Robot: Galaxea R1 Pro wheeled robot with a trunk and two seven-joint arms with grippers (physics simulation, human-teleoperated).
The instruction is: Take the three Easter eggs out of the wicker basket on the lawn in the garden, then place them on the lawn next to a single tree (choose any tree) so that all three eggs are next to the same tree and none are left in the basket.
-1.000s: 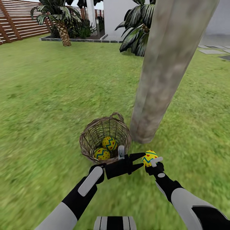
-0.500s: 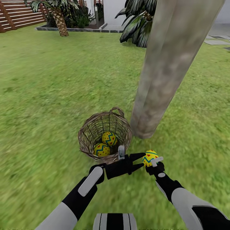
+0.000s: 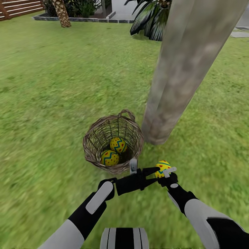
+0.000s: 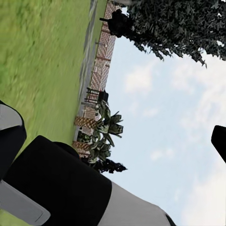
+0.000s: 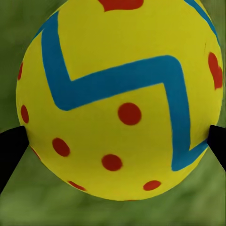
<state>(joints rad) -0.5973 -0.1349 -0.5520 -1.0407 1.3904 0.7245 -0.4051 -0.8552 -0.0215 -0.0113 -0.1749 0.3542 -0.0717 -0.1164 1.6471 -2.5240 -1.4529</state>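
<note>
Right pincer (image 3: 163,172): closed on one egg (image 3: 162,167), held above the lawn (image 3: 52,86), near the foot of the tree and just right of the basket. In the right wrist view the egg (image 5: 120,96) sits between the two dark fingertips (image 5: 12,150), one at each side, with blurred grass behind it.
Left pincer (image 3: 152,175): reaches from the left arm toward the held egg, its dark tips just beside it; they look a little apart, but I cannot tell for sure how wide they stand. In the left wrist view one dark fingertip (image 4: 219,141) shows against the sky.
Basket (image 3: 90,149): brown wicker, standing upright on the grass just left of the tree's foot, with a loop handle on its far rim.
Eggs in basket (image 3: 118,145): two, yellow with blue zigzags, lying on the bottom and touching, one nearer the robot than the other.
Tree (image 3: 180,72): thick grey-brown trunk, rising out of the grass and leaning to the right as it goes up; its foot is near the basket's rim.
Garden edge: a palm trunk (image 3: 61,14) and dark bushes (image 3: 148,19) stand far back along a stone kerb, with a slatted wooden fence (image 3: 19,7) at the far left.
</note>
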